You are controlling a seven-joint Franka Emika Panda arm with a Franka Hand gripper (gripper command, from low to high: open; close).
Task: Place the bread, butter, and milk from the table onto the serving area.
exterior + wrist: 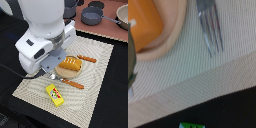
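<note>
On the mat (30, 85), the butter (54, 94) is seen at seven o'clock from the plate (64, 73), and the bread (70, 64) rests on that plate. Milk is just visible at the bottom edge of the wrist view. The gripper (50, 67) is visible; its jaws cannot be judged

no readable text, brand or number anywhere. only red and green marks on the butter (55, 94) face, too small and blurred to read as letters.

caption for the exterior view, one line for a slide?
Panda arm above the striped placemat: bread on the round plate, butter on the mat, pots behind.
</note>
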